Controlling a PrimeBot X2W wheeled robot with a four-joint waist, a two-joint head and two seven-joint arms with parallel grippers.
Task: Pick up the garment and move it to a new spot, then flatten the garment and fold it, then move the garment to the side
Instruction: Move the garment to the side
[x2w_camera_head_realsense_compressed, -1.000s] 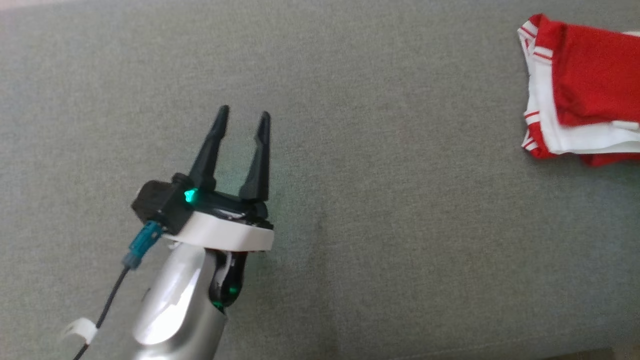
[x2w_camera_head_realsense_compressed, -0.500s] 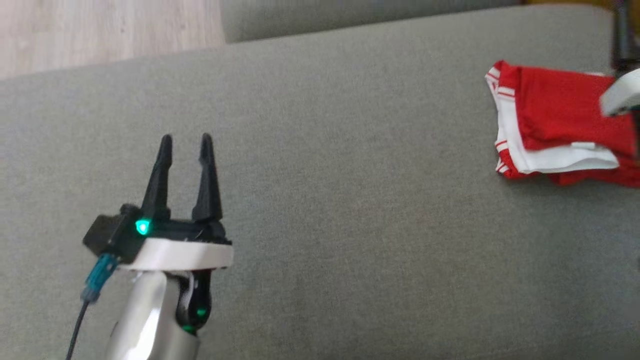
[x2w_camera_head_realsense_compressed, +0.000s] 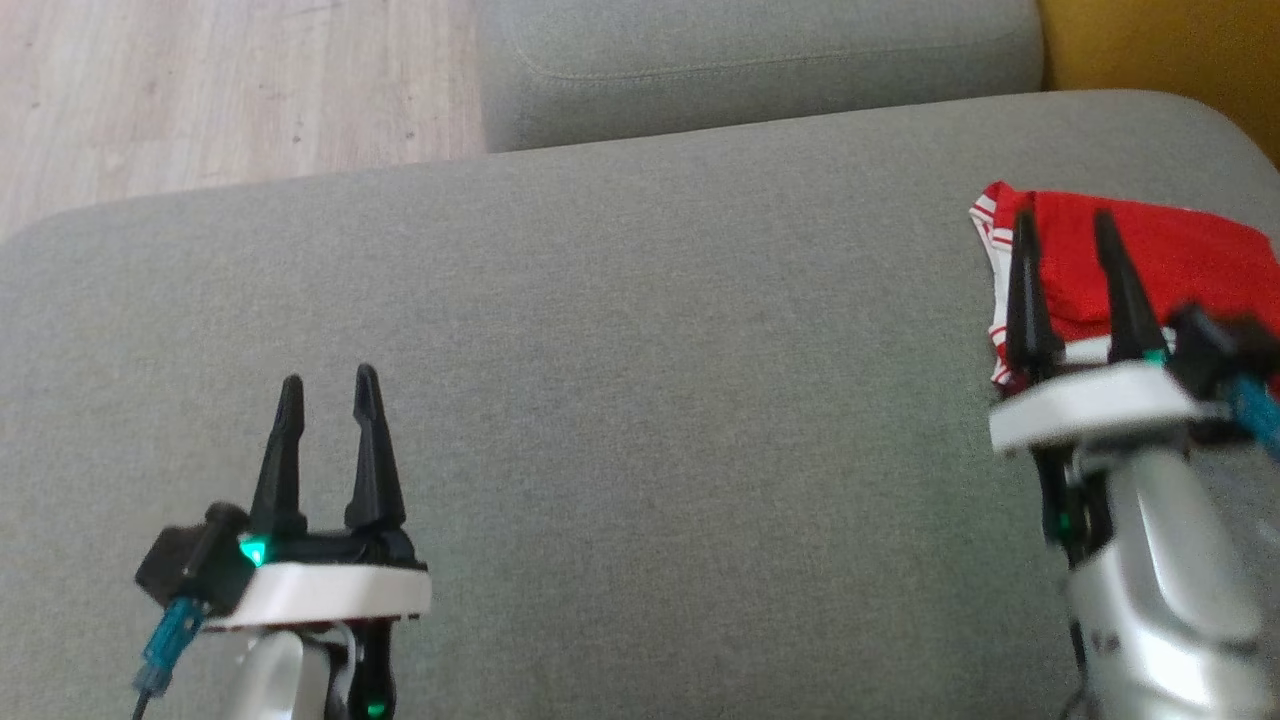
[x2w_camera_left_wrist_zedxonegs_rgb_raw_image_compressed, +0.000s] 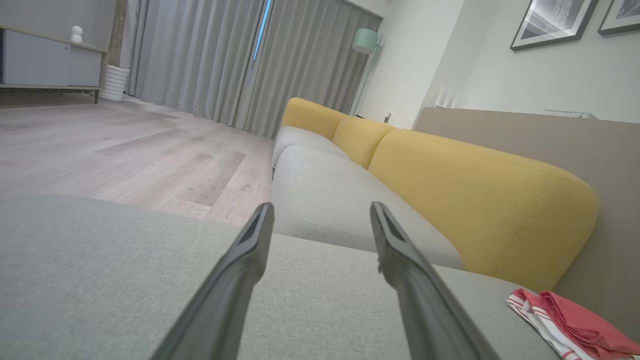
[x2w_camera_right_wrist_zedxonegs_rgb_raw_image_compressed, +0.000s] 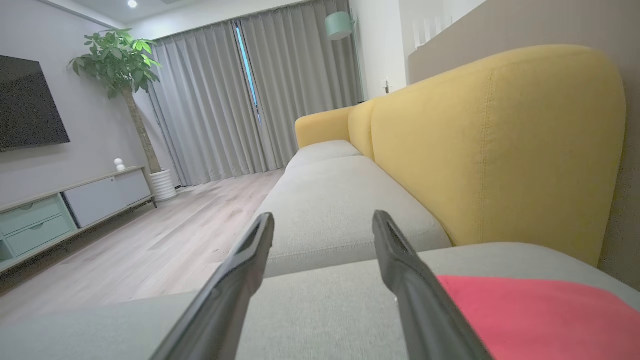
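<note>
Covering the near part of the folded red garment with white striped trim (x2w_camera_head_realsense_compressed: 1180, 250), the right gripper (x2w_camera_head_realsense_compressed: 1062, 215) and its blurred white wrist hide that edge in the head view. The picture's right border cuts the cloth off too, so its full outline cannot be made out, nor whether the fingers touch it. Counted, there is one garment, two grippers with two long dark fingers each, and two grey fabric seat cushions: the near one (x2w_camera_head_realsense_compressed: 650, 350) and another beyond it (x2w_camera_head_realsense_compressed: 760, 70). The garment lies at the right end of the near cushion, close to the yellow upholstered backrest (x2w_camera_head_realsense_compressed: 1150, 40). What shows of it runs longer across the head view than along it, with the striped trim end turned toward the robot's left. In the right wrist view the red cloth (x2w_camera_right_wrist_zedxonegs_rgb_raw_image_compressed: 540, 315) lies flat just right of the gripper (x2w_camera_right_wrist_zedxonegs_rgb_raw_image_compressed: 323, 215), whose jaws stand wide with nothing between them. The left gripper (x2w_camera_head_realsense_compressed: 329, 377) is well apart from the garment, over bare cushion, its jaws equally wide and empty in its own view (x2w_camera_left_wrist_zedxonegs_rgb_raw_image_compressed: 321, 205), where the garment (x2w_camera_left_wrist_zedxonegs_rgb_raw_image_compressed: 570, 325) is clipped by the lower right corner.
</note>
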